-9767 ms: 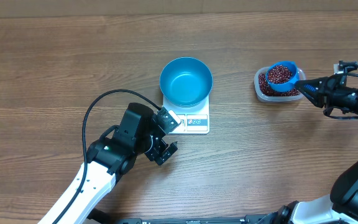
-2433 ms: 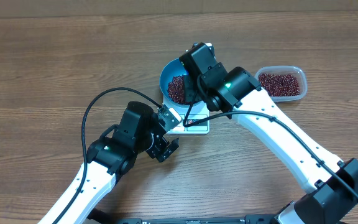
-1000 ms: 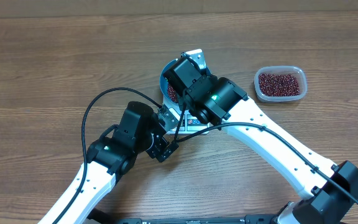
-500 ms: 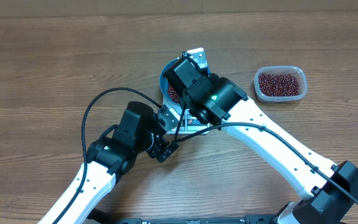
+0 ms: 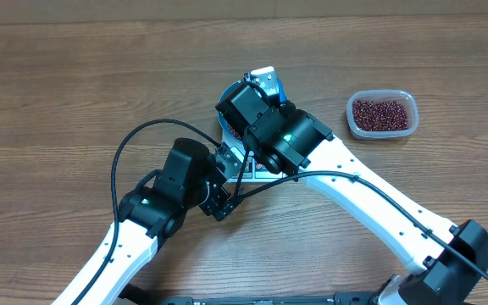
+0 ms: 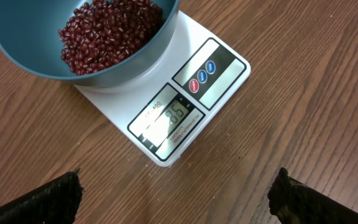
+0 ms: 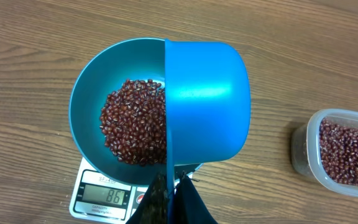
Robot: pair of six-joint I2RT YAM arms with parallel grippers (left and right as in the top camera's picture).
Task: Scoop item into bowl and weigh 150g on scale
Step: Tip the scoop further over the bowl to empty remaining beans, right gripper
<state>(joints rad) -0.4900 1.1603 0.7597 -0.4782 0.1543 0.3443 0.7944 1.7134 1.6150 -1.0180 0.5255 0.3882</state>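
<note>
**Blue scoop tipping over the bowl, scale reading short**

Wood table (image 5: pixel 58 85) is carrying everything, and two arms are working over it. The right arm (image 5: pixel 379 199) is reaching in across the scale, and the left arm (image 5: pixel 134 229) is waiting just beside it. One white scale (image 6: pixel 166 112) is sitting mid-table with one blue bowl (image 7: pixel 86 87) standing on it. Its display (image 7: pixel 107 196) is showing 86, so I'm judging the weighing a bit over halfway. One clear tub (image 5: pixel 382 113) is sitting well apart to the right. One scoop (image 7: pixel 207 102) is hanging on its side over the bowl's right half, mouth facing the heap, inside hidden. The right gripper (image 7: pixel 173 196) is pinching the scoop's handle tight. The left gripper (image 6: pixel 176 196) is hovering with fingers spread wide, gripping nothing, looking down at the scale's front edge.

The beans (image 7: pixel 135 121) are lying in two heaps, one in the bowl and one in the tub, far too many to count. They're looking small, hard and smooth, so I'm expecting them to roll and bounce if poured fast. No pinching these: the scoop is the way, taken at the handle and tipped gently near the target. The bowl is probably light, so any knock is risking a false reading.
</note>
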